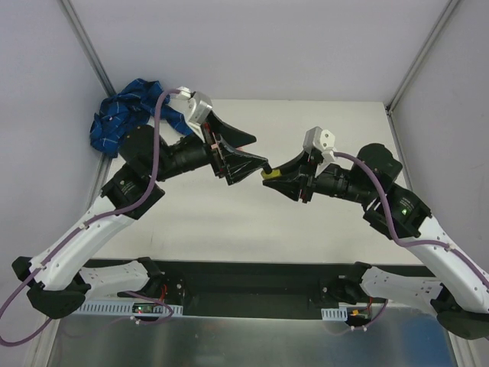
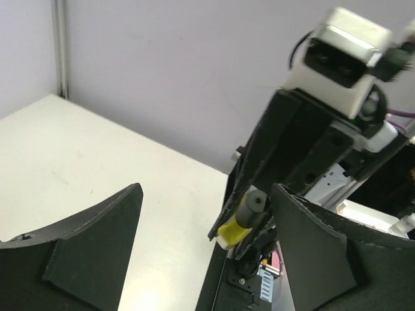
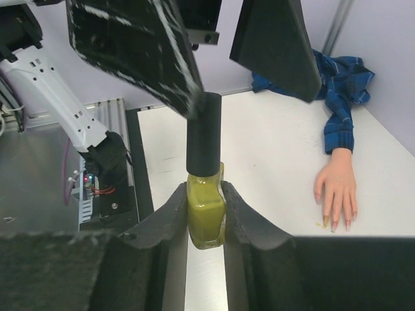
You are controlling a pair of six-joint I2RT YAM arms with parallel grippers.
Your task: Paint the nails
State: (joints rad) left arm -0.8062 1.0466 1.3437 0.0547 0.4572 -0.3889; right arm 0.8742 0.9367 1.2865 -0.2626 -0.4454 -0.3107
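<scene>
My right gripper [image 3: 205,194] is shut on a small bottle of yellow polish [image 3: 206,217] and holds it above the table, its black cap [image 3: 204,133] still on. My left gripper [image 2: 207,191] is wide open. The cap [image 2: 251,204] lies between its fingers [image 3: 136,52], close to one of them. In the top view the two grippers meet over the table's middle, left [image 1: 261,153] and right [image 1: 269,175]. The mannequin hand [image 3: 337,188] lies flat on the table, its pinkish nails [image 3: 334,223] towards me. The left arm hides it in the top view.
The blue plaid sleeve [image 1: 126,115] is bunched in the far left corner and also shows in the right wrist view [image 3: 337,97]. A small yellow speck [image 3: 322,223] lies on the table by the fingertips. Walls enclose the white table [image 1: 229,222].
</scene>
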